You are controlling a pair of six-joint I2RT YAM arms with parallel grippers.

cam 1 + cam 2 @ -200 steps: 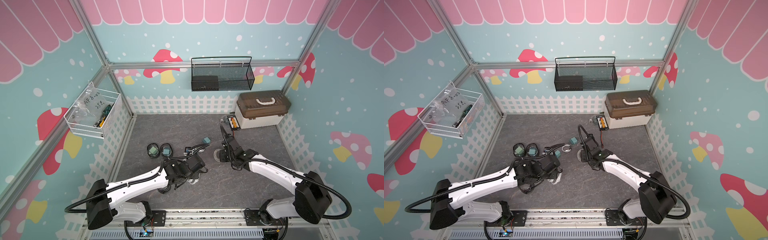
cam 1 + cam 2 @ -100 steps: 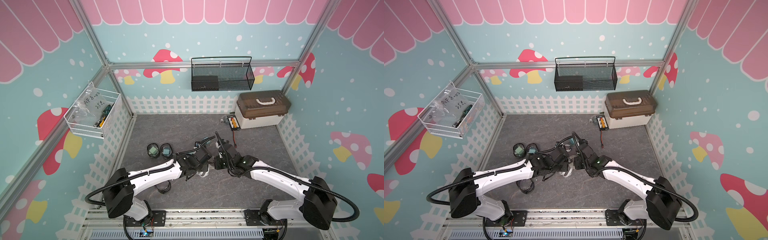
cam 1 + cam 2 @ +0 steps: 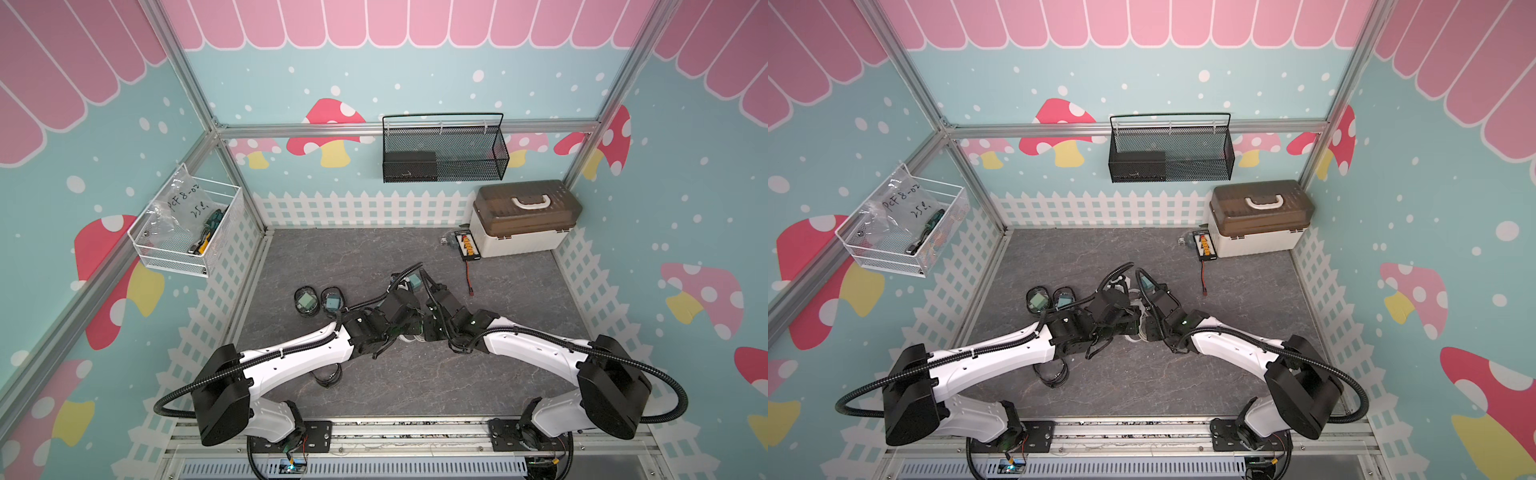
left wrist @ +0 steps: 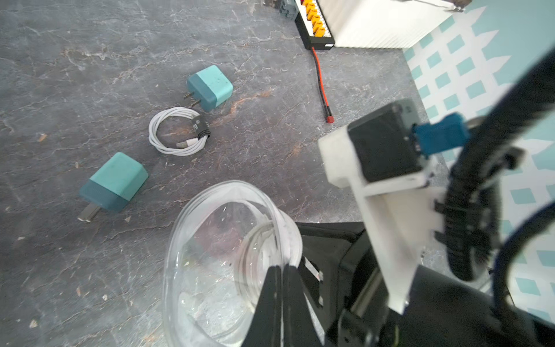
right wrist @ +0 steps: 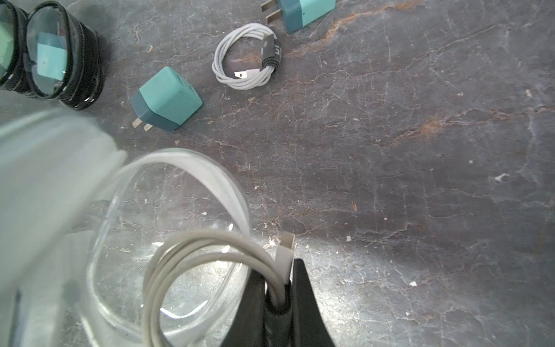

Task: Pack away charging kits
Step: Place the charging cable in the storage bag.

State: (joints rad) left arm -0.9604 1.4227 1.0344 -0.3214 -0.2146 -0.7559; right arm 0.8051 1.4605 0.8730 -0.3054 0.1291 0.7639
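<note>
Arms meeting mid-worktop [image 3: 374, 257] over the clear pouch [image 4: 228, 185]
Your left jaws are pinched tight on the pouch's rim, and your right jaws are clamped on a coiled cable [image 5: 207, 240] at its mouth (how far in, you can't tell). Two black pouches [image 3: 306, 302] [image 3: 331, 300], a charger in each, sit nearby. Two loose chargers [image 4: 115, 184] [image 4: 211, 87] and a second cable [image 4: 153, 132] lie just beyond.
</note>
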